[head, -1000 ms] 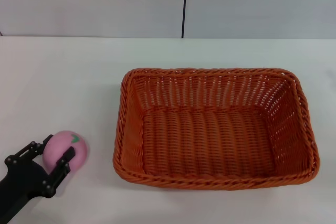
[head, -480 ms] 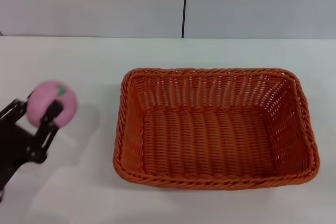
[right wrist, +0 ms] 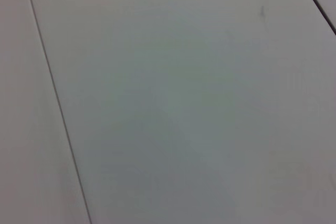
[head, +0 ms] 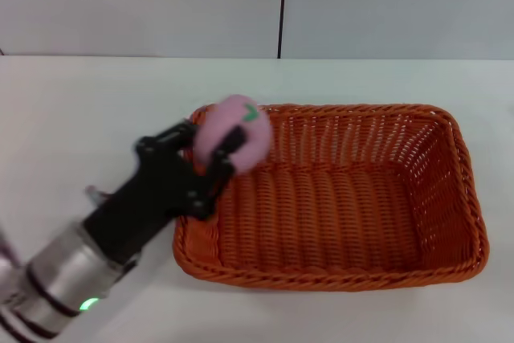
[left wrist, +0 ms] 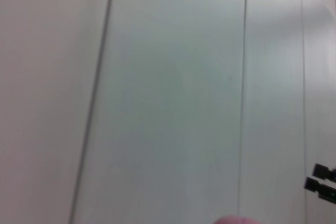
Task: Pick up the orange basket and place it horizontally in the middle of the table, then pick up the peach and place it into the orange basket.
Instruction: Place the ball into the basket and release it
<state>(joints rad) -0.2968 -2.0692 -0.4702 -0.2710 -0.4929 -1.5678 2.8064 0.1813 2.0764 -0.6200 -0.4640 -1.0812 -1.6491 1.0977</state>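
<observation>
The orange basket [head: 337, 198] lies lengthwise across the middle of the white table [head: 88, 110] in the head view. My left gripper [head: 217, 144] is shut on the pink peach [head: 234, 133] and holds it in the air above the basket's left rim, near its far left corner. The left arm reaches in from the lower left. A sliver of the peach [left wrist: 237, 220] shows at the edge of the left wrist view. The right gripper is out of the head view.
A pale wall with a dark vertical seam [head: 282, 7] stands behind the table. Both wrist views show pale wall panels.
The left gripper has lifted the peach off the table at the left and carried it up and to the right, to above the basket's left rim.
</observation>
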